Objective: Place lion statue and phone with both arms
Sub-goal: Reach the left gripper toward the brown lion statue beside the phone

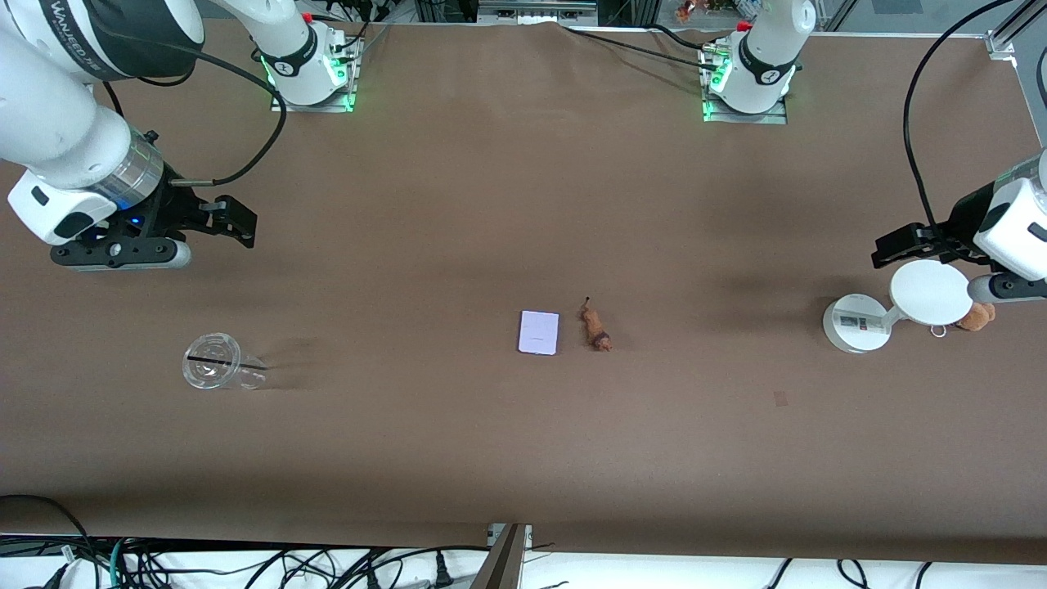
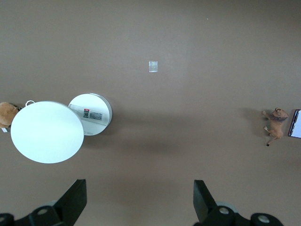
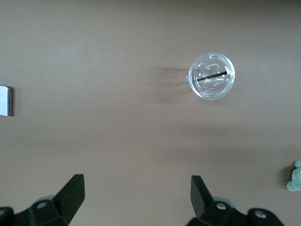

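Observation:
The lion statue (image 1: 596,327), small and orange-brown, lies on the brown table near its middle, beside the pale lavender phone (image 1: 538,332). The lion also shows in the left wrist view (image 2: 275,124), with the phone's edge (image 2: 296,123) next to it. The phone's edge shows in the right wrist view (image 3: 5,100). My left gripper (image 1: 891,243) is open and empty, up over the left arm's end of the table above the white stand. My right gripper (image 1: 237,219) is open and empty over the right arm's end.
A white round-based stand with a disc top (image 1: 900,304) stands at the left arm's end, with a tan plush (image 1: 976,316) beside it. A clear plastic cup (image 1: 214,361) stands at the right arm's end. A grey-green plush (image 3: 296,177) shows in the right wrist view.

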{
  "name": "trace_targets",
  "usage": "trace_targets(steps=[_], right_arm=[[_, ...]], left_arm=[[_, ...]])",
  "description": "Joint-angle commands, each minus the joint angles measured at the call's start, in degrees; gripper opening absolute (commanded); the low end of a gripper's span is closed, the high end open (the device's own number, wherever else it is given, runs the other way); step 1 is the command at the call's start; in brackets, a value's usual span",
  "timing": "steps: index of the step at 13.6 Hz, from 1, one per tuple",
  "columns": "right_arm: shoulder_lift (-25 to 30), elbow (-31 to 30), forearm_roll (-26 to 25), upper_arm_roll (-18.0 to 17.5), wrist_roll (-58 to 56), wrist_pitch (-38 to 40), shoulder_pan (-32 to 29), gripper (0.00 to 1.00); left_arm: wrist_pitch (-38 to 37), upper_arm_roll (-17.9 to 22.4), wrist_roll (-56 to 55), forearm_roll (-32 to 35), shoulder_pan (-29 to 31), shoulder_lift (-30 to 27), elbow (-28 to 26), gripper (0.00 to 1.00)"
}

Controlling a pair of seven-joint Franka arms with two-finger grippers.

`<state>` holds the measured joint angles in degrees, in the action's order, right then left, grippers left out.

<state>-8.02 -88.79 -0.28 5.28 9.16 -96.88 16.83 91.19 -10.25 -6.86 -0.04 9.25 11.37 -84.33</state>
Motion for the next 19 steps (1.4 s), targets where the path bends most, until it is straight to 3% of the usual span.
trace_targets(steps=[1, 8, 14, 19], right_arm=[[-0.41, 0.99, 0.02, -0.63, 0.51, 0.47, -0.66, 1.0], [-0.33, 1.07, 0.02, -0.63, 0.16, 0.29, -0.66, 1.0], [-0.41, 1.07, 0.11, -0.63, 0.07, 0.29, -0.66, 1.0], [-0.41, 1.07, 0.11, -0.63, 0.42, 0.29, -0.66, 1.0]], left_arm=[[-1.98, 0.05, 0.88, -1.01, -0.11, 0.5, 1.1, 1.0], [-2.6, 0.05, 1.15, -1.19, -0.2, 0.76, 1.18, 1.0], [-1.81, -0.3, -0.7, -1.45, -4.76, 2.69, 1.63, 1.0], [2.24, -0.3, -9.65, -1.98, -10.74, 5.24, 1.62, 1.0]])
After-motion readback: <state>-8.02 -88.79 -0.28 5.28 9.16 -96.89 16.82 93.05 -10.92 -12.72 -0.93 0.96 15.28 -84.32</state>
